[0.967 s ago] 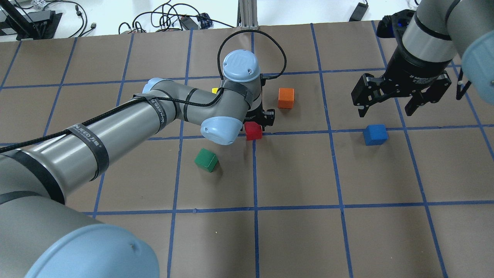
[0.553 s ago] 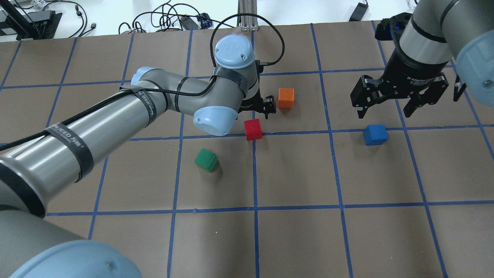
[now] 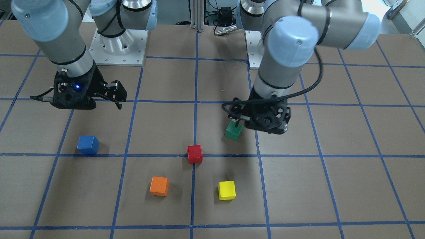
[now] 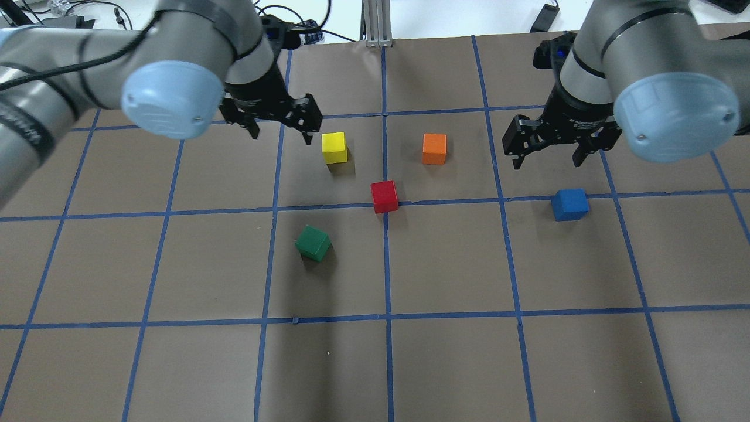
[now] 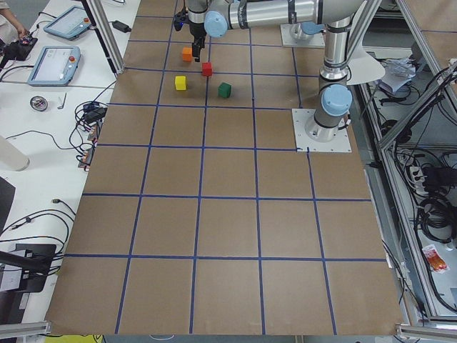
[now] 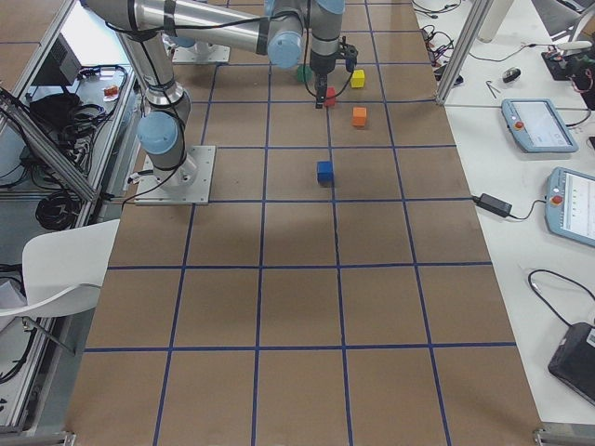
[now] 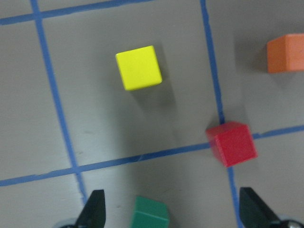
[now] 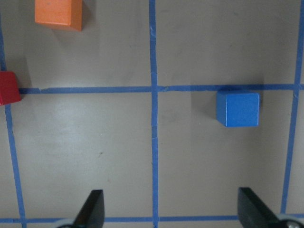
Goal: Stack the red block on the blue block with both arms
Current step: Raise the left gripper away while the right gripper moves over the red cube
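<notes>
Red block (image 4: 384, 196) loose on the table (image 4: 445, 363), ahead of the left gripper (image 4: 281, 132), off toward one finger. That gripper is spread wide, empty. Green block (image 7: 151, 216) shows between its fingers in the wrist view, probably well below them. Blue block (image 4: 569, 204) ahead of the right gripper (image 4: 546, 158), clear of it; jaws wide, empty.

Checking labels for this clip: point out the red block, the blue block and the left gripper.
red block (image 4: 384, 191), overhead exterior view, on its top face.
blue block (image 4: 568, 200), overhead exterior view, on its top face.
left gripper (image 4: 282, 139), overhead exterior view, midway between its open fingertips.
</notes>
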Tool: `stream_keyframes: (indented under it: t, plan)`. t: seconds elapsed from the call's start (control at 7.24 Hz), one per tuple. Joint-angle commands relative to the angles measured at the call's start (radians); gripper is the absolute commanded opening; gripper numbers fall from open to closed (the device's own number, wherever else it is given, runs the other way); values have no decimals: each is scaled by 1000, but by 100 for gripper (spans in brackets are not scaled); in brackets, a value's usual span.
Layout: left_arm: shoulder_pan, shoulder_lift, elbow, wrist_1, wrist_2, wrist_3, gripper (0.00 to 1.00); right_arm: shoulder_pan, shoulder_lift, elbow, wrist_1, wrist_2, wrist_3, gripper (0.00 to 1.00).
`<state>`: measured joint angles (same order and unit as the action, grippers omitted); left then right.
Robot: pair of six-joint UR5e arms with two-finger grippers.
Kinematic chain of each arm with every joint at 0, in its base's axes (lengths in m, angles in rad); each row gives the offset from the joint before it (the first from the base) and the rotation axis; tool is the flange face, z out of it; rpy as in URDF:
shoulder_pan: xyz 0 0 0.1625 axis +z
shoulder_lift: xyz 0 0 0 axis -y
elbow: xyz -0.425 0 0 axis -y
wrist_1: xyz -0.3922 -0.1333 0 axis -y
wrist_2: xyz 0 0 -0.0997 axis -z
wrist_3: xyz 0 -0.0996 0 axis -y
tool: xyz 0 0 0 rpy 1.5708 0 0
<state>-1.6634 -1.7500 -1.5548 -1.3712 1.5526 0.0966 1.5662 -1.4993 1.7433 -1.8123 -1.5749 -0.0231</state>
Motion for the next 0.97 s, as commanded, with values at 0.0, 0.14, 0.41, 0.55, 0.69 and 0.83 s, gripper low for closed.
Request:
stream_keyframes:
  t: [0.0,0.14,0.41,0.55,0.69,0.83]
  plan:
    - [65,146,-4,-81,56,40,100,86,104,-4,-155,1,0,100]
    - [71,158,17,-89,47,32,100,104,138,-8,-200,6,0,100]
    - [56,120,59,-126,0,-70,100,161,233,-98,-211,26,24,100]
    - [57,124,62,-181,16,-80,100,204,296,-150,-210,24,88,100]
    - [62,125,67,-216,30,-80,100,245,353,-192,-213,24,127,100]
    - [65,113,91,-253,32,-81,100,264,390,-211,-211,26,161,100]
